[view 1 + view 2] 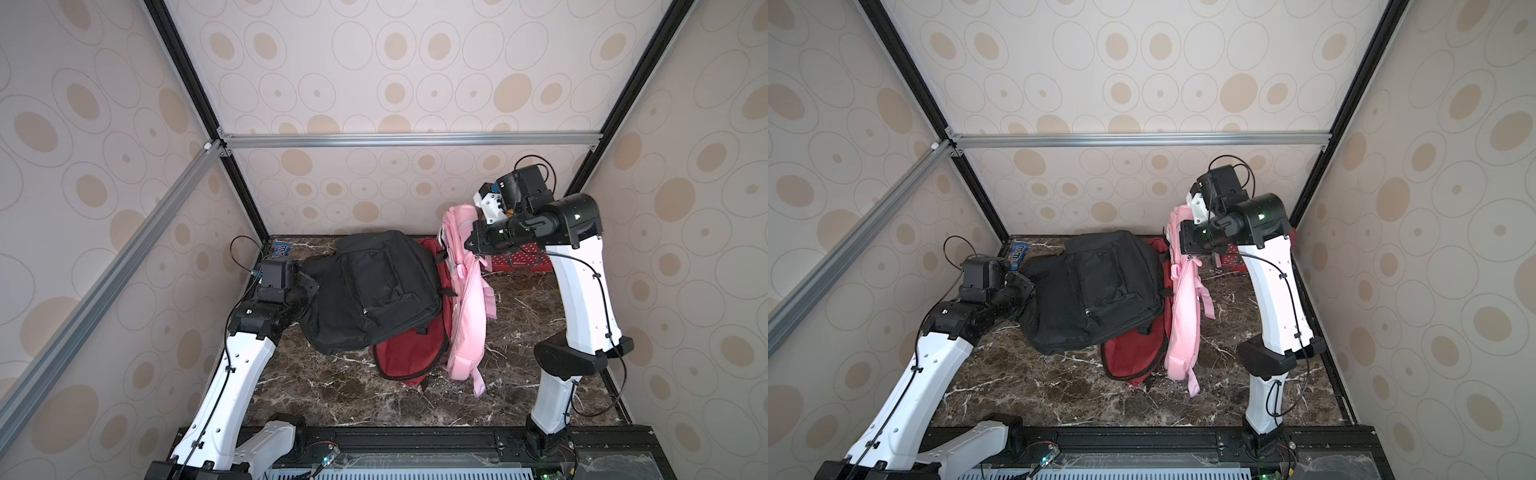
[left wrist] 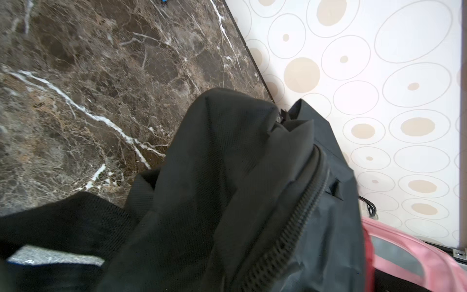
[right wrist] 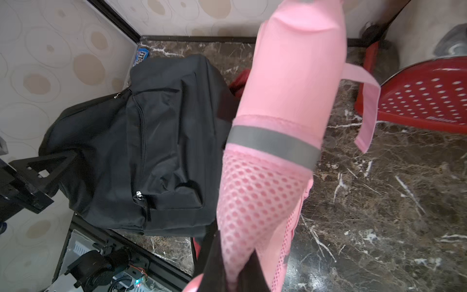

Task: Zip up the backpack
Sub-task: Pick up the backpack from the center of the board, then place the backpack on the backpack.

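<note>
A black backpack (image 1: 374,291) lies on the marble table, partly on top of a red backpack (image 1: 411,353). My left gripper (image 1: 308,286) is pressed into the black backpack's left end, shut on its fabric. In the left wrist view black cloth (image 2: 214,177) hides the jaws, and a zipper track (image 2: 290,227) runs beside them. My right gripper (image 3: 235,274) is shut on the mesh of a pink backpack (image 3: 285,75). The pink backpack (image 1: 467,316) hangs from that gripper, with its lower end on the table. A zipper pull (image 3: 138,194) shows on the black front pocket.
A red perforated basket (image 1: 519,259) stands at the back right, behind the right arm. A blue candy packet (image 1: 282,248) lies in the back left corner. Patterned walls close in three sides. Bare marble (image 1: 332,395) lies in front of the backpacks.
</note>
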Motion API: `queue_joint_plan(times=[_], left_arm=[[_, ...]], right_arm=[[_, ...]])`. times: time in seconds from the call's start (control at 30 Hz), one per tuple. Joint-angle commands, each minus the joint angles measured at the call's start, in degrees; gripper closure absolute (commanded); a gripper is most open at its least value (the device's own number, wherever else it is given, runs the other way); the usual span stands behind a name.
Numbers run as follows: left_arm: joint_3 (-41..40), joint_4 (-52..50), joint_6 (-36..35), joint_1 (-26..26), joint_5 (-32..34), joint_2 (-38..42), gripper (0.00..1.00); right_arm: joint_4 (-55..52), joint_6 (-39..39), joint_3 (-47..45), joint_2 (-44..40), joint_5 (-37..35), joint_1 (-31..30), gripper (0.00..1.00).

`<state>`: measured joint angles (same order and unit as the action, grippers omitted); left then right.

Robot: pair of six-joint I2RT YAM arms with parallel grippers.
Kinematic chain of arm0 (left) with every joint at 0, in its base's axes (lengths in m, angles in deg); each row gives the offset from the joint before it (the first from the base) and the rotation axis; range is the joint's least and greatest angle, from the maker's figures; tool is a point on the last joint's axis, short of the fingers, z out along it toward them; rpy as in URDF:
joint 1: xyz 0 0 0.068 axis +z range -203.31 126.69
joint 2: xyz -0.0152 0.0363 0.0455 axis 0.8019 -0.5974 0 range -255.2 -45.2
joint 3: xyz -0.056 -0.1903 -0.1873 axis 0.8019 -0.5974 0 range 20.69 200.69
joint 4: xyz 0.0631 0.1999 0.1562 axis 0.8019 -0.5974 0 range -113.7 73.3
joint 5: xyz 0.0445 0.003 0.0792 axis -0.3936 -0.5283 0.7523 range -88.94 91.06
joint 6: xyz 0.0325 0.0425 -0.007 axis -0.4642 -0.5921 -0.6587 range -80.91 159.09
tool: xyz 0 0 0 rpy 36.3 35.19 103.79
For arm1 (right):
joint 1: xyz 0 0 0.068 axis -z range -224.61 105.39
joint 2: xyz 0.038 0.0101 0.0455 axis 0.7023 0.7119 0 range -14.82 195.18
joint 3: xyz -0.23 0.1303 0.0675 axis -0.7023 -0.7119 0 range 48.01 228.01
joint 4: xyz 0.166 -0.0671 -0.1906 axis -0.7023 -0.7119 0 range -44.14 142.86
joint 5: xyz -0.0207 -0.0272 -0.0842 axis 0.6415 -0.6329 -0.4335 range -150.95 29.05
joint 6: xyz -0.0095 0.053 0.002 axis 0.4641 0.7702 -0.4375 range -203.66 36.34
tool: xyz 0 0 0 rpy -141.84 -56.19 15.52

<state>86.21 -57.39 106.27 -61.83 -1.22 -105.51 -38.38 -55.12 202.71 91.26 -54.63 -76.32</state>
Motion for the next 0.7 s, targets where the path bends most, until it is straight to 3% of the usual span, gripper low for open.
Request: queue_joint_plan(times=[0.0,0.13,0.23,0.37,0.47,0.53,0.6,0.67], left_arm=[[0.9,3.1,0.8,-0.2,-0.7,-0.3,1.00],[-1.8,9.3,2.7,-0.3,-3.3,-1.6,1.00],[-4.9,13.1,3.4,-0.3,-5.7,-1.8,1.00],[-12.1,16.6,4.5,-0.9,-8.4,0.3,1.00],[-20.6,21.5,6.8,-1.7,-11.9,2.0,1.00],[-26.1,25.9,6.6,-2.0,-13.6,2.9,1.00],[-29.8,28.6,5.3,-1.9,-15.0,3.5,1.00],[-31.3,30.0,3.6,-1.9,-16.1,3.8,1.00]], right_arm=[[-3.5,0.1,-3.2,-9.9,-5.9,-1.7,1.00],[-2.4,-0.4,-6.8,-16.3,-10.5,-2.6,1.00],[-0.1,-0.6,-9.5,-18.5,-5.5,-2.5,1.00],[17.3,3.0,-20.6,-22.3,10.6,-2.5,1.00],[29.3,9.1,-21.7,-18.4,25.3,-3.2,1.00],[39.2,15.1,-20.1,-14.8,34.3,-4.3,1.00],[54.2,26.7,-20.6,-12.2,43.3,-4.5,1.00],[68.4,36.3,-25.9,-11.9,47.5,-4.5,1.00]])
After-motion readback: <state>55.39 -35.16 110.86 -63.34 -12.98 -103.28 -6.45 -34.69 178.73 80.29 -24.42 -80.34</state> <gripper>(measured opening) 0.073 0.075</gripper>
